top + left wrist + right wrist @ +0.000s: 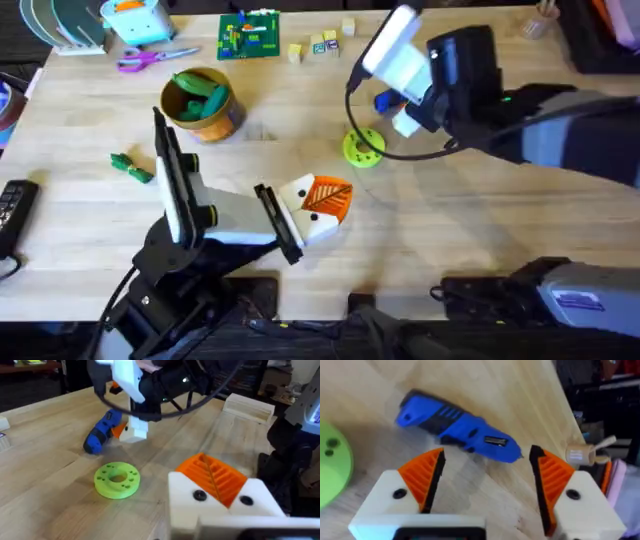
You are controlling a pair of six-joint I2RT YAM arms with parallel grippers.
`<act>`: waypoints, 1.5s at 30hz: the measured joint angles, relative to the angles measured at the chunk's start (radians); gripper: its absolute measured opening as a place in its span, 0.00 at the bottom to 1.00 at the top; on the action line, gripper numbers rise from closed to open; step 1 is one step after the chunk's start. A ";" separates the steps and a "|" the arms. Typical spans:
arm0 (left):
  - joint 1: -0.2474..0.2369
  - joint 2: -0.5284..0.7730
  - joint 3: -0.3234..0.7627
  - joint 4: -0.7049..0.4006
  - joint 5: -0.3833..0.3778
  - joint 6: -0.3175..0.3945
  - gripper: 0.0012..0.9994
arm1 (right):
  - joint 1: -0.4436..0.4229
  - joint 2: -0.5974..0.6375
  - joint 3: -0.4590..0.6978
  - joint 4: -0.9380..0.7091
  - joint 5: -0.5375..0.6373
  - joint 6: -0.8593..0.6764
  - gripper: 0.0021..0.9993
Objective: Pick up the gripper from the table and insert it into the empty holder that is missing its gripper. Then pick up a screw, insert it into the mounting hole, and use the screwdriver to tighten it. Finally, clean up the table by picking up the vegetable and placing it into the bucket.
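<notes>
The screwdriver (457,427) is a stubby, bright blue tool with a thick handle, a dark band with ribbed blue grooves near its middle, and a small silver piece set into the tapered front. It lies flat on the table (450,230), toward the far edge and right of the middle, with the lime-green ring-shaped disc (363,146) near it on the side toward the arms.

The right gripper (487,477) hangs directly over the screwdriver with its jaws released and spread wide; the orange ribbed pads (422,477) stand apart and touch nothing. In the left wrist view the same tool (102,432) lies just beside the white fingertip of that gripper.

The left gripper (318,207) sits near the middle of the table, its orange pads pressed together, so the jaws look clenched with nothing seen between them.

The bucket (200,105), yellow-orange and round, stands toward the far left part of the table with green pieces inside. The vegetable (130,166), small and green, lies on the wood nearer the left edge, well apart from the bucket.
</notes>
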 joint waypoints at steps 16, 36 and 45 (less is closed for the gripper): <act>0.000 0.000 0.000 0.007 -0.003 -0.001 0.99 | 0.000 -0.245 0.000 -0.248 -0.027 0.539 0.99; 0.000 0.259 0.826 -0.921 -0.704 -0.264 0.99 | 0.000 -0.248 0.000 -0.268 -0.175 0.661 0.99; 0.000 0.453 1.367 -1.508 -1.005 -0.426 0.99 | 0.000 -0.248 0.000 -0.266 -0.176 0.663 0.99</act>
